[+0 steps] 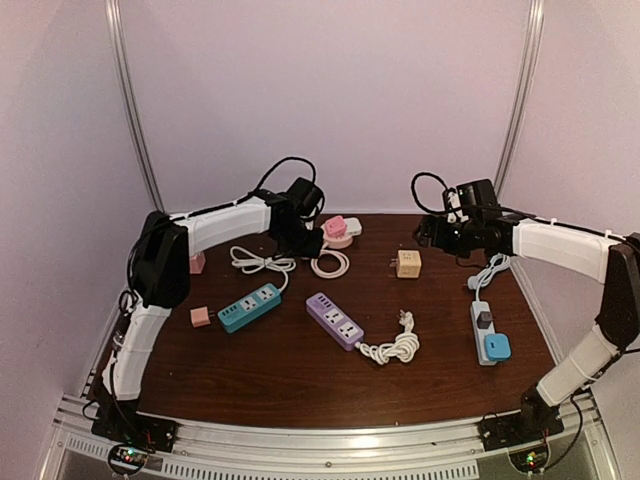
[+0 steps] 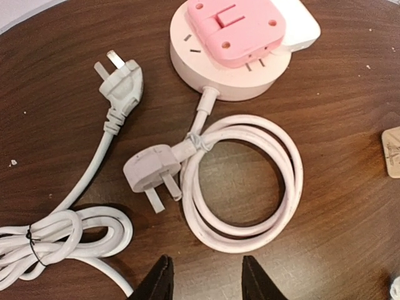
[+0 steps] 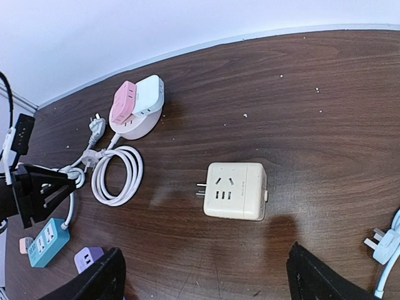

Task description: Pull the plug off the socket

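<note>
A round pale socket [image 2: 215, 84] lies at the back of the table with a pink plug [image 2: 234, 28] and a white plug [image 2: 299, 28] seated in its top. Its coiled cord [image 2: 250, 181] lies in front of it. My left gripper [image 2: 206, 281] is open and empty, hovering just short of the coil. The socket also shows in the top view [image 1: 338, 240] and in the right wrist view [image 3: 134, 125]. My right gripper [image 3: 203, 281] is wide open and empty, above a cream cube adapter [image 3: 236, 190], well to the right of the socket.
A loose white plug and its bundled cable [image 2: 119, 87] lie left of the coil. A teal strip [image 1: 248, 307], a purple strip [image 1: 335, 320] with a white cord, and a white strip [image 1: 482, 325] carrying a blue plug [image 1: 497, 347] lie nearer. Two small pink cubes [image 1: 200, 316] sit at the left.
</note>
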